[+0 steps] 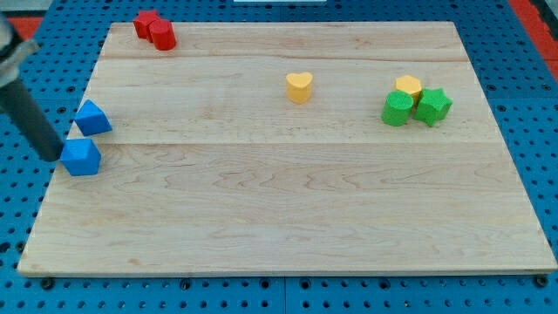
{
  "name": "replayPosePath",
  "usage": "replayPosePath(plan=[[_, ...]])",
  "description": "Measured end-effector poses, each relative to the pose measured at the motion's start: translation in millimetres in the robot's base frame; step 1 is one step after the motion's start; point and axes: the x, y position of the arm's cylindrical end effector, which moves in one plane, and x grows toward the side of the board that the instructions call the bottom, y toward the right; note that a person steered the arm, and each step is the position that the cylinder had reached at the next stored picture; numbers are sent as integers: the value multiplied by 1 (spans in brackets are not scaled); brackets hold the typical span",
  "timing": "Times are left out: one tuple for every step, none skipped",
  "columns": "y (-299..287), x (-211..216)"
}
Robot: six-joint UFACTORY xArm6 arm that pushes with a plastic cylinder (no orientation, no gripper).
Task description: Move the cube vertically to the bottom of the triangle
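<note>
A blue triangle block (92, 118) lies near the board's left edge. A blue cube (81, 157) lies just below it, close but apart. My tip (57, 158) is at the left side of the cube, touching or nearly touching it. The dark rod rises from there toward the view's top left.
Two red blocks (155, 29) sit together at the board's top left. A yellow heart block (299, 87) is at the top middle. A yellow block (407, 85) and two green blocks (416, 107) cluster at the right. The wooden board (288, 218) rests on a blue pegboard.
</note>
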Motion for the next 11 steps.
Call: replayPosePath(plan=[[30, 2], [32, -3], [42, -18], [71, -3], [78, 44], [79, 66], [120, 59], [156, 79], [132, 105], [80, 102], [68, 80]])
